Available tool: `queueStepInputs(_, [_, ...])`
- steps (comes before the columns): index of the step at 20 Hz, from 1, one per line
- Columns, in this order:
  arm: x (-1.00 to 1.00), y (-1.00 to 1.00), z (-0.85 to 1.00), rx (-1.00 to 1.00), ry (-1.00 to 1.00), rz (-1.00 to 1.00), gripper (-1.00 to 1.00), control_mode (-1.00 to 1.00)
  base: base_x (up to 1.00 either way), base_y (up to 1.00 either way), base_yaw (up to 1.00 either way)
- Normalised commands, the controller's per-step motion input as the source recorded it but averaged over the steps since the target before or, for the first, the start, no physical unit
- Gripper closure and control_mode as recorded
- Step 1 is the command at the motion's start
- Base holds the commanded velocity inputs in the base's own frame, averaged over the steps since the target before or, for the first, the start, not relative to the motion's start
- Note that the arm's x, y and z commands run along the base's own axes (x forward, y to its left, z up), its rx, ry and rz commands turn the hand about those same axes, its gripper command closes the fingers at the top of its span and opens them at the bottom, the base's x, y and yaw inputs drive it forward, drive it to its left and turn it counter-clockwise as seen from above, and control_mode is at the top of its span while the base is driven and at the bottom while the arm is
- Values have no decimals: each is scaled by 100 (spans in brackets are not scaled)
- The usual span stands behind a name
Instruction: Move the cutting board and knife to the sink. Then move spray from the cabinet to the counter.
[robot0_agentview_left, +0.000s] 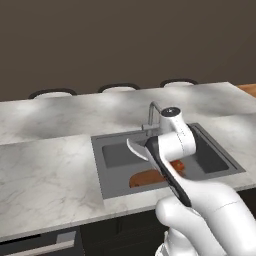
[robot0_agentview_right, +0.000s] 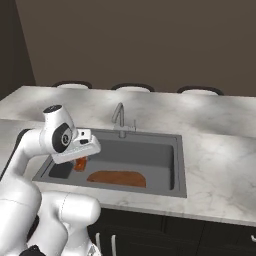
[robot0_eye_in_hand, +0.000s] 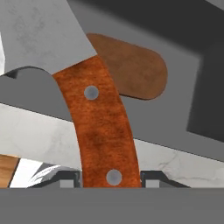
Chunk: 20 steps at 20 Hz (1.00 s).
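Board (robot0_agentview_right: 117, 178) already lies in the sink (robot0_agentview_right: 165, 187); our gripper (robot0_eye_in_hand: 111, 183) grips the knife (robot0_eye_in_hand: 103, 131) above it, spray untouched.

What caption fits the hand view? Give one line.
Gripper holds the knife by its handle above the sink, cutting board inside.

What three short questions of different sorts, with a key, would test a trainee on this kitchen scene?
1. True or false: the cutting board already lies in the sink.
2. Multiple choice: the gripper is A) open over the counter, B) shut on the knife, C) touching the faucet.
3. Fill in: the knife's handle is orange-red and its blade is pale ____.

Key: 1 true. 2 B: in the hand view the fingers clamp the handle from both sides. 3 silver.
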Motion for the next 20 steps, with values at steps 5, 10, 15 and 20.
queueStepInputs(5, [49, -4, -28, -17, 10, 5, 100, -100, 0, 0, 0])
queueStepInputs(10, [48, -6, -26, -13, 7, 5, 100, -100, 0, 0, 0])
queueStepInputs(15, [47, -10, -25, -7, 10, 12, 100, -100, 0, 0, 0])
queueStepInputs(20, [30, -12, -28, -1, 8, 16, 100, -100, 0, 0, 0])
